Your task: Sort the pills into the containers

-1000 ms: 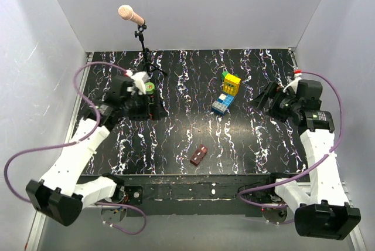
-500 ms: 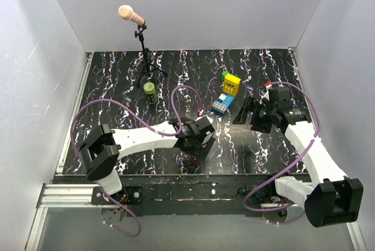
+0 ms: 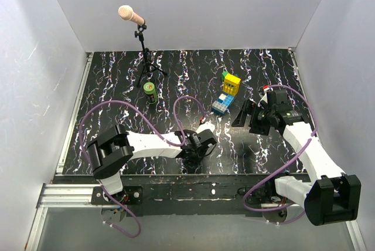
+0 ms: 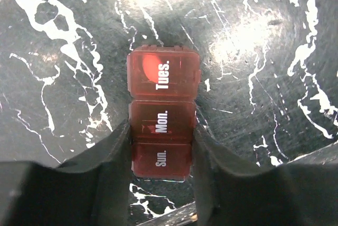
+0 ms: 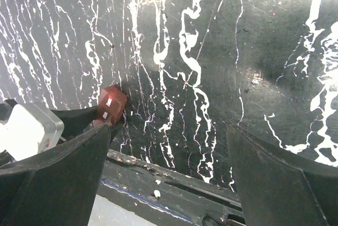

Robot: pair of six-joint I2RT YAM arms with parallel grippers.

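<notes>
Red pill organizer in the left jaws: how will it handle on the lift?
The red pill organizer looks like rigid translucent plastic: probably light, no flex. Flat-sided, so unlikely to roll. Jaws sit at the Sun./Mon. end, so the Tues. end may droop or pivot.

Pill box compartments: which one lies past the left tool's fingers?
Tues., the far end of the pill box; Mon. and Sun. sit between the fingers of the left tool.

The pill box [image 4: 162, 120] is a dark red, translucent strip of three compartments marked Sun., Mon. and Tues. Its lids are shut, and it lies flat on the tabletop [image 4: 264, 78], well apart from the brick stack [image 3: 227, 92]. The green bottle [image 3: 150, 92] stands upright, well left of that stack.
</notes>
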